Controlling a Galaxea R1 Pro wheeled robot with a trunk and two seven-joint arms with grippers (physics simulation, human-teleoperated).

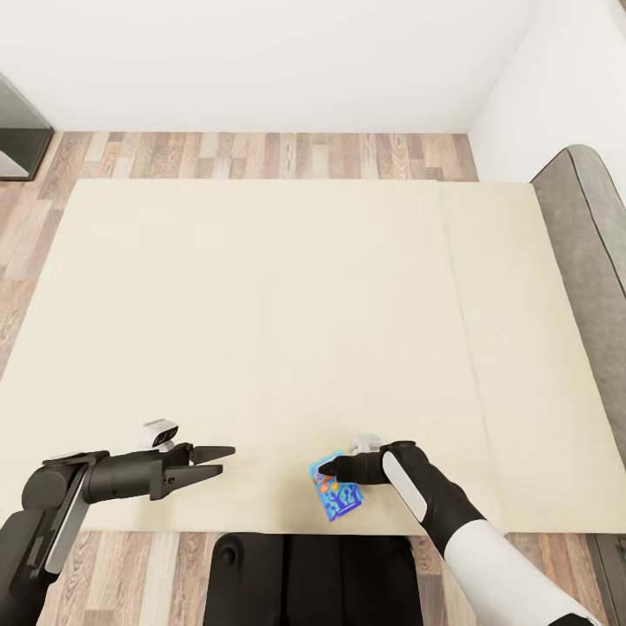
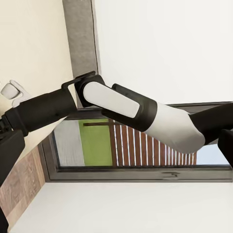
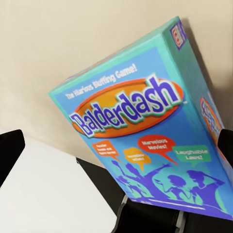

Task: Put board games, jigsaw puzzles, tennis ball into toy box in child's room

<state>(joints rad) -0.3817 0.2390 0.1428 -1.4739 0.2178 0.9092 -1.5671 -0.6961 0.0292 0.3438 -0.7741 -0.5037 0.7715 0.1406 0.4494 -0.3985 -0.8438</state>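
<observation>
Board game [image 3: 145, 131] reads "Balderdash", lying below open right end effector [image 1: 325, 471] on bed [image 1: 261, 330]; left end effector [image 1: 222, 462] spread.

Cream bed [image 1: 261, 330], teal-blue board game [image 3: 145, 126] with orange oval, seemingly purple silhouettes.

A matt cream cloth bed [image 1: 287, 330] fills the frame's centre. Along the bed's far edge runs wood-plank floor [image 1: 261, 155], faintly grained. At lower centre lies a glossy printed cardboard board game [image 3: 145, 126]. Smooth white and black plastic shells cover the right arm [image 2: 121, 104].
</observation>
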